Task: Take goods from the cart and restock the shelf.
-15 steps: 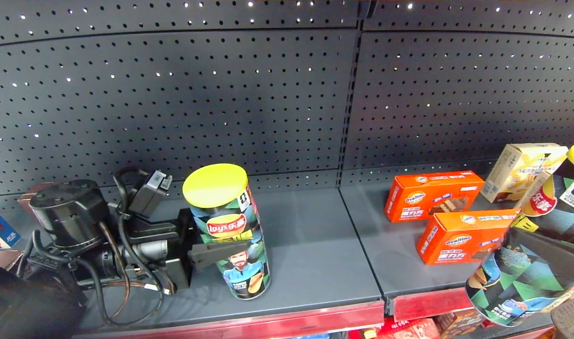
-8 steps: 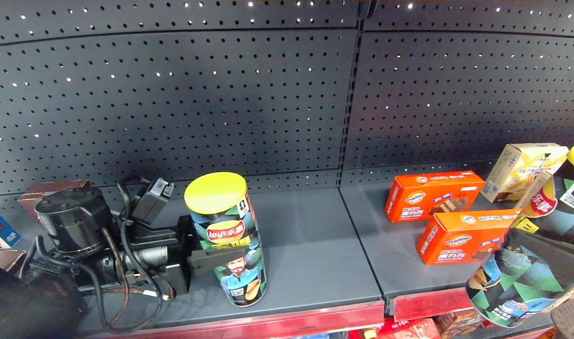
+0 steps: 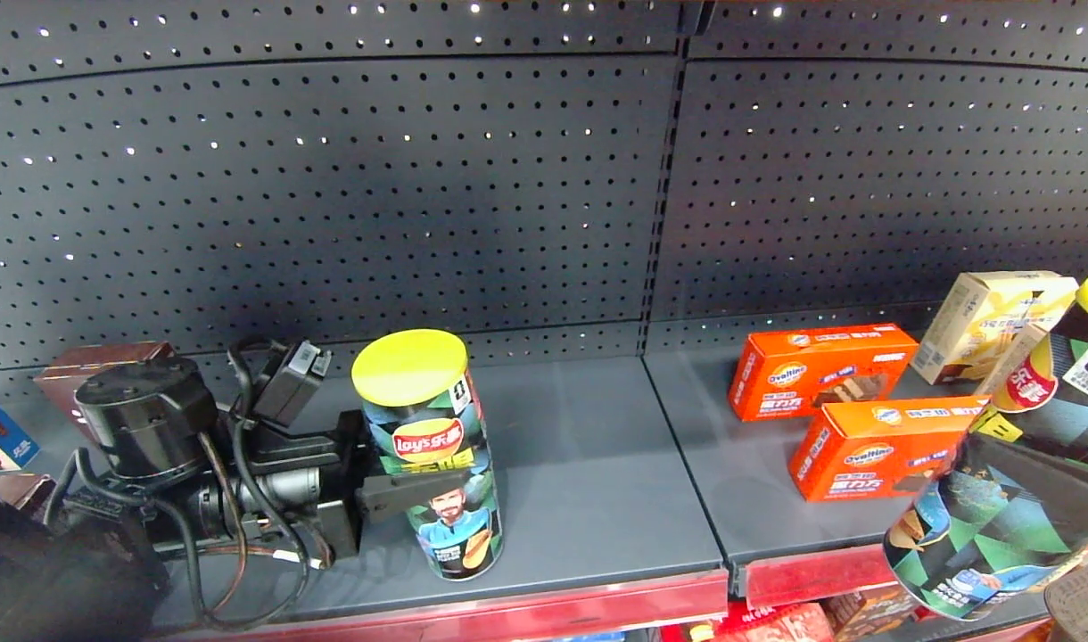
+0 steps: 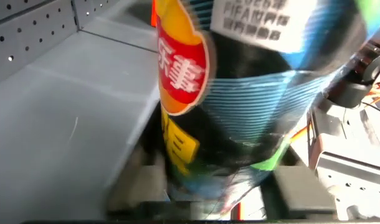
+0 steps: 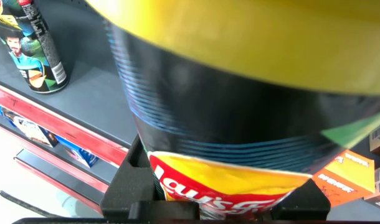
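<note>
1. Head view. The left gripper sits at 8 o'clock in frame, fingers opening across the middle of the left can. The can stands upright near the front edge of the shelf. I cannot tell whether its base touches the deck or rides just above it. I judge the mid-height grip is meant to keep the tall can from tipping as it is set down.
2. Head view, 4 o'clock. The right gripper is clamped on the right can, which is tilted with its lid toward the back panel, out in front of the shelf edge. I read this as a parked load awaiting its turn.
3. Head view, 3 o'clock of the left can. The orange boxes stand on their long narrow sides, well apart from it, with a cream box behind. The bay between looks like the open slot.
4. Left wrist view. The left can is close up between the jaws, with the shelf beside it.
5. Right wrist view. The right can is gripped. The left can is farther off, above the red rail.
</note>
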### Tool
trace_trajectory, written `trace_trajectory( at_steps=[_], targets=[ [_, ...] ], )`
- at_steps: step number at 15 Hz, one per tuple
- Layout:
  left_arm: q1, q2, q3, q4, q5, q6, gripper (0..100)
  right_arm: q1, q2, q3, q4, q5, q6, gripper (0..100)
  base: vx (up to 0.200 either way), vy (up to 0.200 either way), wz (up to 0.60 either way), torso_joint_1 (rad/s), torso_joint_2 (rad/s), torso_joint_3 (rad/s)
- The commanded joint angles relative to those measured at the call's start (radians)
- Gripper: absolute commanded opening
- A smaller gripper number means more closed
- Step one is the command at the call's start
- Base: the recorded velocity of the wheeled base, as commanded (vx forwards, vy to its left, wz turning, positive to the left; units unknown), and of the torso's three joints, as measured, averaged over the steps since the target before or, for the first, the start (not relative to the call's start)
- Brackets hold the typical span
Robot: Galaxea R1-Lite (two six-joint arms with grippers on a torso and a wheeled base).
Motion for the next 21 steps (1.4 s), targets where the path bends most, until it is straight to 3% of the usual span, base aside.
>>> trace_trajectory(
  at_steps=[1, 13, 17, 21],
  targets=[
    [0.0, 0.005, -0.001, 0.0, 0.001, 0.0, 100, 0.0, 0.001, -0.001, -0.002, 0.001, 0.0, 0, 0.0, 0.0, 0.0, 0.0, 0.0, 0.0],
    [0.02, -0.115, 0.048, 0.0, -0.002, 0.001, 100, 0.0, 0.0, 0.004, -0.002, 0.001, 0.0, 0, 0.0, 0.0, 0.0, 0.0, 0.0, 0.0],
    [0.078, -0.206, 0.159, 0.0, -0.004, 0.003, 100, -0.001, -0.003, 0.01, -0.002, 0.001, 0.0, 0, 0.0, 0.0, 0.0, 0.0, 0.0, 0.0],
    [0.207, -0.25, 0.215, -0.023, -0.01, 0.003, 100, -0.001, -0.01, 0.02, -0.002, 0.001, 0.0, 0, 0.0, 0.0, 0.0, 0.0, 0.0, 0.0]
  ],
)
